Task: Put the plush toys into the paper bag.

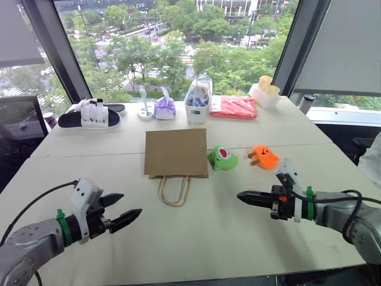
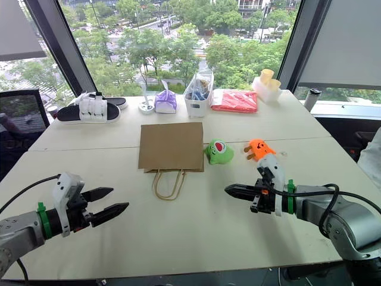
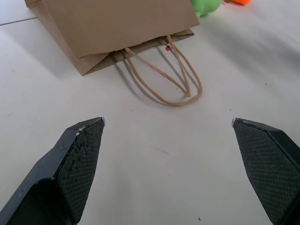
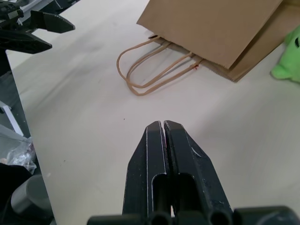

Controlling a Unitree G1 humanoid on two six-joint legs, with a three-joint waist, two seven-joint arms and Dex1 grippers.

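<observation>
- Nearest the camera, at the lower left of the left eye view, we saw the left gripper (image 1: 125, 208) hovering over the bare table (image 1: 214, 238) with its two black fingers spread wide apart and nothing between them.
- At the lower right of that frame, the right gripper (image 1: 240, 196) hung over the table with its fingers pressed flat together, empty; the right wrist view showed the two pads (image 4: 164, 140) meeting with no gap.
- We saw the paper bag (image 1: 176, 152) lying flat in the middle of the frame, its mouth toward the camera and its twisted loop handles (image 1: 174, 192) spilling onto the table below it.
- Just right of the bag's lower right corner sat the green plush toy (image 1: 223, 158), close to the bag, though we could not tell if it touched.
- Right of it, a little apart, lay the orange plush toy (image 1: 262, 157). Both toys were outside the bag.
- Along the top of the table we noted, from left to right, a black-and-white sandal (image 1: 90, 116), a purple pouch (image 1: 165, 108), a clear plastic bag of items (image 1: 198, 100), a red packet (image 1: 233, 107) and a pale container (image 1: 265, 92).
- We could read no brand, label or lettering on the bag, the toys or the far items; a small red mark (image 3: 168, 48) sat where a handle met the bag, too small to make out.
</observation>
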